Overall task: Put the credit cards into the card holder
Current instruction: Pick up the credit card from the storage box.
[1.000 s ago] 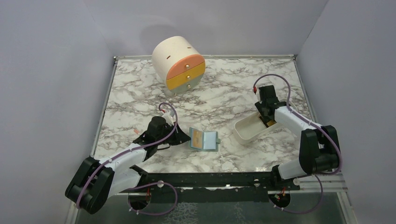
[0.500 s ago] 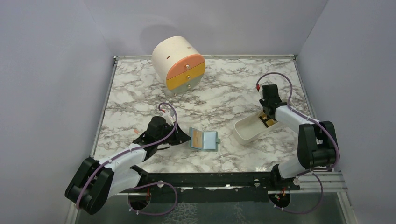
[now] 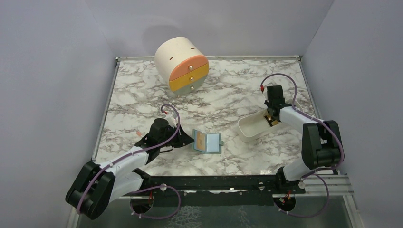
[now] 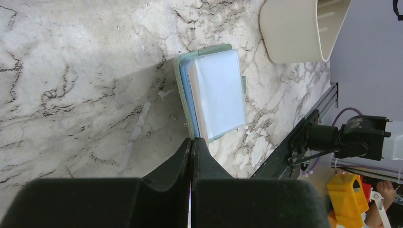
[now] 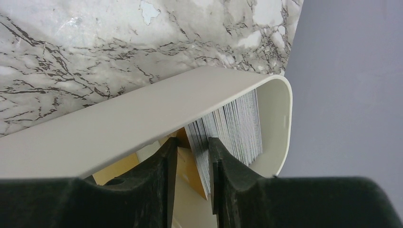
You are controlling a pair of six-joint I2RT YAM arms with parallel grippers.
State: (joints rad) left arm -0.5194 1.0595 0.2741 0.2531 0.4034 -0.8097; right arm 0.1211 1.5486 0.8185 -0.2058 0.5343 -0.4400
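The green card holder (image 3: 207, 141) lies open on the marble table, with an orange card in its left page. In the left wrist view the card holder (image 4: 214, 92) shows stacked layers. My left gripper (image 3: 184, 140) is shut, its tips (image 4: 191, 139) pinching the holder's near green edge. My right gripper (image 3: 270, 118) reaches into the white tray (image 3: 252, 127). Its fingers (image 5: 192, 142) stand a little apart, astride upright credit cards: a stack of many thin cards, seen edge-on, is at the right finger, and a tan card (image 5: 190, 164) lies behind it.
A cream cylinder with orange, yellow and grey drawers (image 3: 183, 64) stands at the back. The white tray's rim (image 5: 142, 123) runs just in front of my right fingers; its end also shows in the left wrist view (image 4: 294, 33). Purple walls close in both sides.
My right arm has swung slightly, settling the gripper further into the tray, and the tray shifted a little. The left arm and the card holder have not moved.
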